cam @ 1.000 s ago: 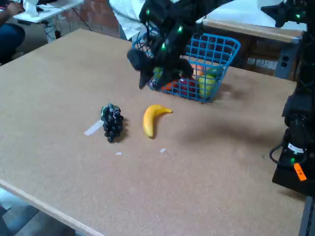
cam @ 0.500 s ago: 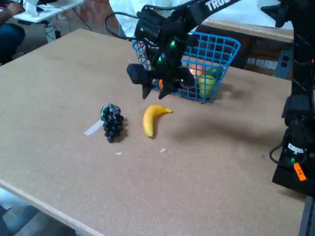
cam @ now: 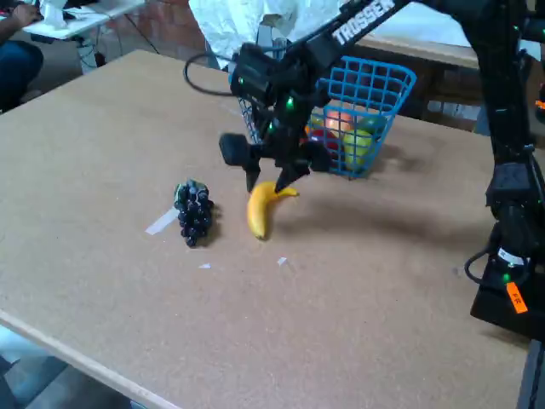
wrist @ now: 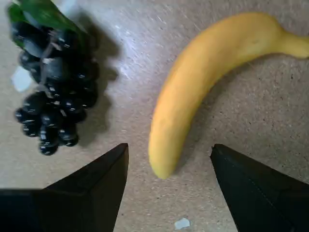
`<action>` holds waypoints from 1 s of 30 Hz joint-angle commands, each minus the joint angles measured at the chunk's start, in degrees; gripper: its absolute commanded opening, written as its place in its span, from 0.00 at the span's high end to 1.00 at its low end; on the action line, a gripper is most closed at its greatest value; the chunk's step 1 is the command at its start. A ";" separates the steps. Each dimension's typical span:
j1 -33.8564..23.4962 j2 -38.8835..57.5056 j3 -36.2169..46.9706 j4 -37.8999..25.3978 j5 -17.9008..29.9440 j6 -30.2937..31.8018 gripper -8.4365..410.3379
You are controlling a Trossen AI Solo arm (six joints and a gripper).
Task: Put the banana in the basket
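The banana (wrist: 203, 82) appears to be a smooth, rigid, toy-like moulding. Expect low weight, no give under pressure, and a slick skin. The curved, tapering body may rotate or squirt out if pinched near either tip. Recommended hold: across the thick middle section, jaws square to the long axis, where the sides are closest to parallel. The thin stem end offers a poor hold.

The gripper (wrist: 169, 188) is open: the jaws stand wide apart with nothing between the pads. In the wrist view both fingers (wrist: 87, 193) occupy the lower corners of the frame.

Position relative to the jaws: the blunt end of the banana points into the gap between them, nearer the left jaw than the right. The body runs away from the jaws and curves off to the right, with the stem at the upper right of the wrist view. The jaw tips are level with the blunt end only and do not yet straddle the middle section. In the fixed view the gripper (cam: 271, 175) hangs just above the stem end of the banana (cam: 260, 209), which lies flat on the table (cam: 383, 298).

The grapes (wrist: 50, 87) lie beyond the left jaw, near but apart from the banana. Keep the left jaw clear of them on closing.

The basket (cam: 387, 89) stands behind the gripper in the fixed view, already holding other fruit.
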 commanded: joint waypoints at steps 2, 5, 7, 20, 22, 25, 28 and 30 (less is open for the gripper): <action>-0.07 2.93 0.00 1.70 -0.11 0.26 0.42; -0.04 4.37 0.00 3.50 0.04 0.22 0.42; -0.04 5.22 0.00 4.70 0.02 0.24 0.42; -0.26 6.99 0.00 13.16 1.99 1.33 0.42; -0.31 7.52 0.00 12.85 1.95 1.38 0.42; -0.28 9.11 0.02 12.55 1.86 1.44 0.42; -0.22 11.06 0.00 12.81 1.36 1.51 0.42; -0.09 12.11 0.00 13.18 1.31 1.51 0.42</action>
